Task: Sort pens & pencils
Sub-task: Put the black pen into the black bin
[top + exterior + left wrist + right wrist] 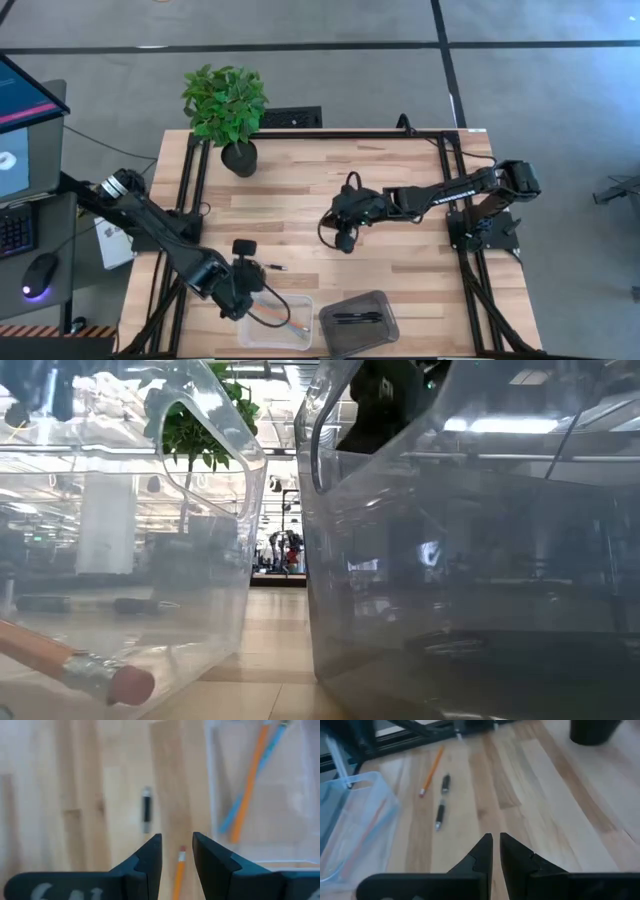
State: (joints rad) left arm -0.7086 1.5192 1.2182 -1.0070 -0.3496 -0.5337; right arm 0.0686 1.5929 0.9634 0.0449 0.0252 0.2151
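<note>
Orange pencil on the table well below spread left hand fingers, unpinched, right hand pressed together

Potted plant at the table's back edge, monitor, keyboard, mouse alongside

Left arm reaching in from the table's left edge, its gripper low near the front, fingers slightly parted. Right arm stretched from the right side toward the table's middle, its gripper with fingers nearly closed
</note>
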